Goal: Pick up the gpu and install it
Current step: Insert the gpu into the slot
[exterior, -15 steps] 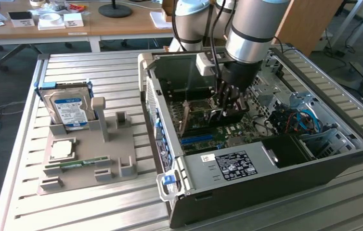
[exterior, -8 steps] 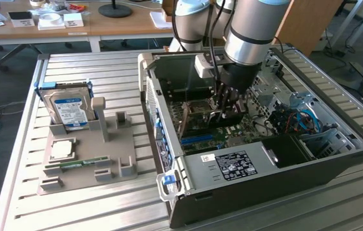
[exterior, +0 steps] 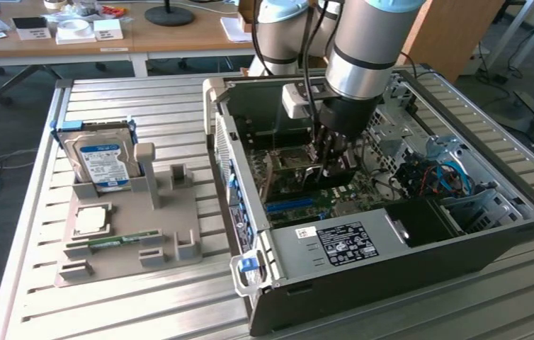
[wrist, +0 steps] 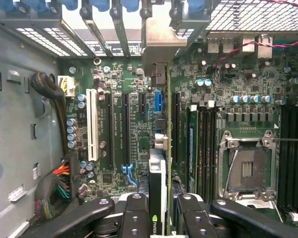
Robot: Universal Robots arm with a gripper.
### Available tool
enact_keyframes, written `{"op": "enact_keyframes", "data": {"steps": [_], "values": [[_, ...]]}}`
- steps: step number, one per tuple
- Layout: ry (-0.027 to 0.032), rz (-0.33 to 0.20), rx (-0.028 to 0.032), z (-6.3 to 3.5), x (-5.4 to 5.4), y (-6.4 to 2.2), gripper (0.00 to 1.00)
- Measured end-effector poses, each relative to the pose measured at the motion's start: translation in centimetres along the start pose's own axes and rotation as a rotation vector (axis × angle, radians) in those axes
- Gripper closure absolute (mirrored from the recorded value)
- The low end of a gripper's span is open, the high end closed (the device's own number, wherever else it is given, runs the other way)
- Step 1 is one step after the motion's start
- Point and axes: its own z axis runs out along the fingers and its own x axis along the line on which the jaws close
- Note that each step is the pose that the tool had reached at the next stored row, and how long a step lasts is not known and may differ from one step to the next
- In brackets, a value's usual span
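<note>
Because the tool (wrist: 159,214) is clamped on the gpu (wrist: 158,171), with a finger on each flat face, the card stands edge-on inside the open computer case (exterior: 493,219) over the motherboard (wrist: 114,79). Its silver end bracket (wrist: 161,44) points toward the rear wall of the case. Whether its lower edge already touches the board cannot be told.

The main risk, as I judge it, is alignment. The card runs close to a short blue slot (wrist: 158,101) and between two long black slots (wrist: 125,129) (wrist: 175,124), and which one it sits over is unclear. Pressed down off line, its contact edge would land on bare board and scrape the small parts there.

The bracket could also catch on the rear frame instead of sliding into its gap. The grip is near one end, so the card could pivot and seat at one end only. The open processor socket (wrist: 248,168) lies near the fingers, so sideways drift could strike it.
</note>
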Motion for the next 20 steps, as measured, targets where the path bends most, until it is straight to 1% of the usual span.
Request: {"op": "enact_keyframes", "data": {"steps": [3, 9, 20], "values": [[-0.0002, 0.000, 0.0001, 0.02, 0.00, 0.02, 0.74], [-0.0003, 0.000, 0.0009, 0.09, -0.04, 0.68, 0.74], [-0.0001, -0.005, 0.0009, 0.30, -0.02, 0.85, 0.74]]}}
